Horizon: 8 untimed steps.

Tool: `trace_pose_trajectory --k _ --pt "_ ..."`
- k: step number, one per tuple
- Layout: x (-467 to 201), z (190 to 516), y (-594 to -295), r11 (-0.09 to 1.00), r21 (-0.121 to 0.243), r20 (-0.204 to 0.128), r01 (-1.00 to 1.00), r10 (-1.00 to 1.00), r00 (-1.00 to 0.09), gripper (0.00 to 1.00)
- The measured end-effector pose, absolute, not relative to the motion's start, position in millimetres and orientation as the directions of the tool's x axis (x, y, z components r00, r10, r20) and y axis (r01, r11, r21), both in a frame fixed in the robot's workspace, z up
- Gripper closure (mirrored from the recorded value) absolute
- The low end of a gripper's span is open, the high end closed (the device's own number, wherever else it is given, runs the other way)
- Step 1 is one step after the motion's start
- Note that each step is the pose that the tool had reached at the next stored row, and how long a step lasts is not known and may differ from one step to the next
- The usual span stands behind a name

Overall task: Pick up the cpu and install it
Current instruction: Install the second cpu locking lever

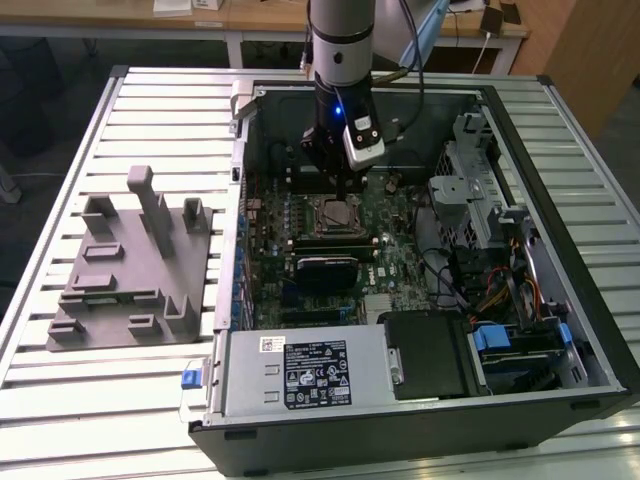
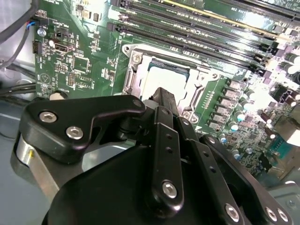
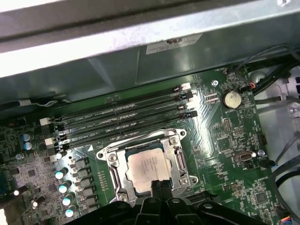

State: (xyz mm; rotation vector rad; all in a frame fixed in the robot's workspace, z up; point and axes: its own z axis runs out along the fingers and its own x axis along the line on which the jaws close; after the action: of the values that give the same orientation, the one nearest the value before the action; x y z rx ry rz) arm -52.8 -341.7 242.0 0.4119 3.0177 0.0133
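Gripper [image 3: 158, 186], fingers together, touches one cpu [image 3: 146, 169] inside one socket [image 3: 176, 161].

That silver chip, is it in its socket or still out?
In. The cpu lies flat inside the socket's metal frame on the motherboard, fingers at its edge.

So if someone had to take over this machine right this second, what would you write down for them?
Gripper: down inside the open computer case, its tips right at the edge of the cpu. Whether the tips are open or closed cannot be told.
Cpu: lying flat inside the socket frame on the motherboard, silver top facing up; seen in both wrist views.
Grey fixture block: on the table at the exterior view's left, outside the case.
Done: the cpu has reached the socket.
Left: confirming it is fully seated and released, which the pictures do not settle.
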Motion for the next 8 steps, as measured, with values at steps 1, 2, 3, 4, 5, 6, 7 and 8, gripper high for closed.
trace_pose_trajectory --k 1,2,3,4,5,6,7,8 --pt "-52.8 242.0 -341.7 0.963 0.022 -0.094 0.267 0.268 -0.959 0.89" --pt "-52.8 242.0 -341.7 0.963 0.022 -0.094 0.267 0.268 -0.959 0.89" --pt "-52.8 242.0 -341.7 0.963 0.022 -0.094 0.267 0.268 -0.959 0.89" --pt "-52.8 242.2 -341.8 0.963 0.022 -0.094 0.267 0.268 -0.959 0.89" --pt "-52.8 242.2 -341.9 0.963 0.022 -0.094 0.267 0.268 -0.959 0.89" --pt "-52.8 242.3 -342.4 0.964 0.021 -0.094 0.267 0.268 -0.959 0.89" --pt "-52.8 242.3 -343.5 0.963 0.021 -0.094 0.267 0.268 -0.959 0.89" --pt "-52.8 242.2 -344.5 0.963 0.022 -0.094 0.267 0.268 -0.959 0.89"
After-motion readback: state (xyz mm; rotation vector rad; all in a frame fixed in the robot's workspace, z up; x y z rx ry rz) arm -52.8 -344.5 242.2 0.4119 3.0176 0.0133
